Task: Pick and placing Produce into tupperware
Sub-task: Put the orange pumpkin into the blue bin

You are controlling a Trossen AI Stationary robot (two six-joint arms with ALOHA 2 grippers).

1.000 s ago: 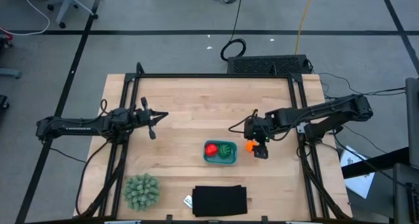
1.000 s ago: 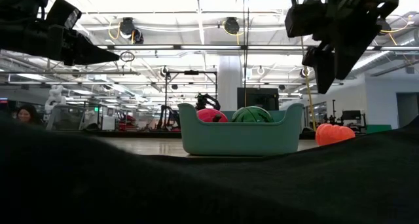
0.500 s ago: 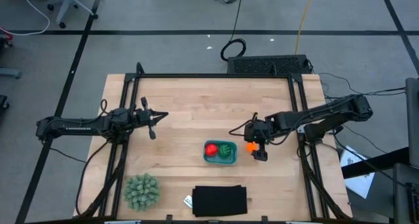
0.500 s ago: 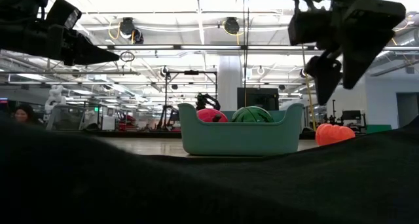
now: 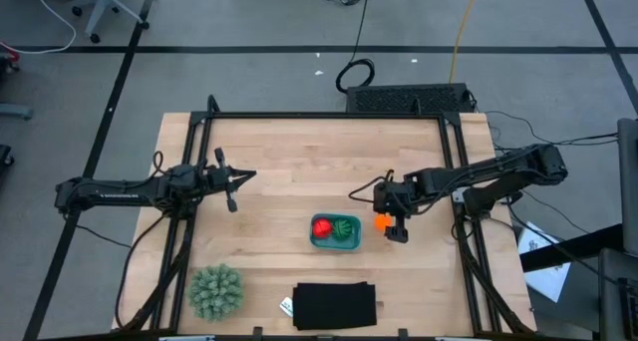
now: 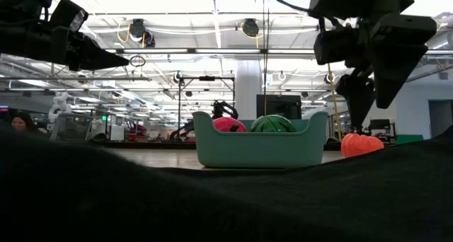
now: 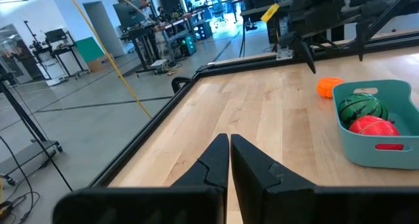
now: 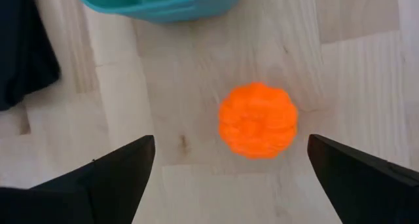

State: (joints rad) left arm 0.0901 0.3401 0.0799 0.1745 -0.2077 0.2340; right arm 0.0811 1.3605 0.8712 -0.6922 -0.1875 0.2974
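The teal tub (image 5: pixel 334 232) sits on the table and holds the red piece (image 5: pixel 322 227) and the dark green striped piece (image 5: pixel 345 228). The orange piece (image 8: pixel 258 120) rests on the wood just right of the tub (image 6: pixel 258 148). My right gripper (image 8: pixel 230 160) hangs open above the orange piece (image 6: pixel 362 143), fingers pointing down, one finger on either side of it, touching nothing. My left gripper (image 7: pixel 230 160) is shut and waits over the table's left side (image 5: pixel 232 184).
A spiky pale-green ball (image 5: pixel 215 292) lies near the table's near left corner. A flat black rectangular object (image 5: pixel 335 305) lies at the near edge, in front of the tub. Bare wood lies between the two arms.
My right gripper has come down toward the orange piece and shifted slightly toward the table's near edge, staying open. The orange piece and the tub have kept their places.
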